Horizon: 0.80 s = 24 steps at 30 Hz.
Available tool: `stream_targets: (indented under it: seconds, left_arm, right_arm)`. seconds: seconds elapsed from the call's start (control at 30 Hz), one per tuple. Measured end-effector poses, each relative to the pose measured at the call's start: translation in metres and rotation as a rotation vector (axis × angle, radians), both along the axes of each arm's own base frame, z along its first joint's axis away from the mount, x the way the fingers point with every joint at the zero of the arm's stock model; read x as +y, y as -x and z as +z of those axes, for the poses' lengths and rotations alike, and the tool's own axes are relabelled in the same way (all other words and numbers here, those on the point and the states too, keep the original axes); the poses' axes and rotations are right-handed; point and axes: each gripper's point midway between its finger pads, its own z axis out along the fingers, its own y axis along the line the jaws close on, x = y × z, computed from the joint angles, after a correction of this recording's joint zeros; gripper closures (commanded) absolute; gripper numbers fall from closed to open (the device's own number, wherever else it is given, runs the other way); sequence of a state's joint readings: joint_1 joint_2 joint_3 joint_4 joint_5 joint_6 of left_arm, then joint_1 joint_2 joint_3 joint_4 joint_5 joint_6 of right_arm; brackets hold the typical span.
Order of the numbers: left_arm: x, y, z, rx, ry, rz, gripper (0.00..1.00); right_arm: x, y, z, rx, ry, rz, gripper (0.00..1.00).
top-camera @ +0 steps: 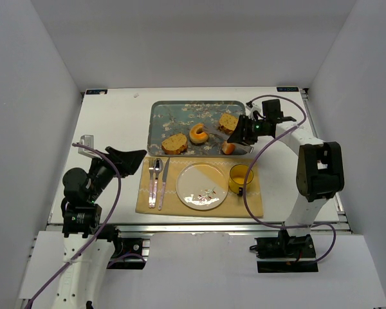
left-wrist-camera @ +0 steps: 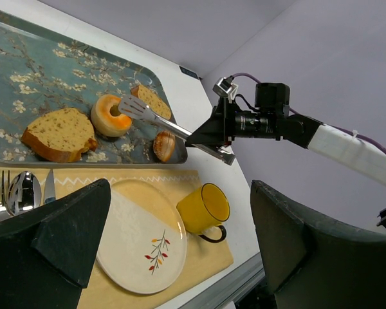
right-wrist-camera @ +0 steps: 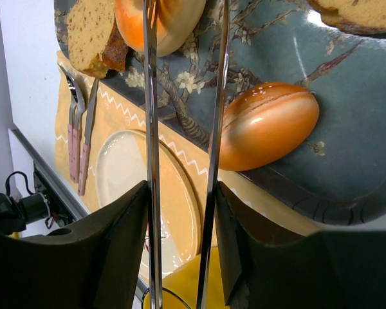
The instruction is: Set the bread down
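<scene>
The bread, a golden ring-shaped bagel [top-camera: 198,134], lies on the blue flowered tray [top-camera: 180,109]; it also shows in the left wrist view [left-wrist-camera: 109,116] and the right wrist view [right-wrist-camera: 170,22]. My right gripper [top-camera: 246,133] [right-wrist-camera: 181,187] is shut on metal tongs [left-wrist-camera: 161,122] [right-wrist-camera: 151,129]. The tongs reach left, and their tips are at the bagel, one over its hole. The bagel is still on the tray. My left gripper [top-camera: 132,154] [left-wrist-camera: 180,187] is open and empty, left of the placemat.
A small orange bun [top-camera: 228,148] [right-wrist-camera: 267,125] and two brown bread slices [top-camera: 174,143] [top-camera: 228,122] share the tray. On the yellow placemat [top-camera: 251,203] are a plate [top-camera: 201,185], a yellow mug [top-camera: 240,178] and cutlery [top-camera: 157,180].
</scene>
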<state>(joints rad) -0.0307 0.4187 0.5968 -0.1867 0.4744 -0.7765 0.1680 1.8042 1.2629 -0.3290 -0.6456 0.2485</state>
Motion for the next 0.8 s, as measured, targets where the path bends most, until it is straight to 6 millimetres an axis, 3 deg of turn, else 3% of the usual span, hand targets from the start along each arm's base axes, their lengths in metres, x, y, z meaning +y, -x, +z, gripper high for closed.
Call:
stream_targets:
  seconds: [0.2,0.43,0.63,0.8]
  left_arm:
    - [0.000,-0.001,0.001,-0.004,0.001,0.000,0.02]
    - [0.000,-0.001,0.003,-0.015,0.007,0.000,0.02]
    - [0.000,-0.002,-0.001,-0.008,0.009,0.000,0.02]
    - [0.000,0.003,0.004,-0.032,0.011,-0.001,0.02]
  right_arm:
    - [0.006,0.001,-0.003,0.012,-0.018,0.013,0.60]
    - [0.008,0.002,0.002,0.005,-0.035,0.028,0.76]
    - [0.004,0.006,0.025,-0.034,-0.069,0.037,0.81]
    - [-0.001,0.023,0.055,-0.117,-0.091,0.095,0.83]
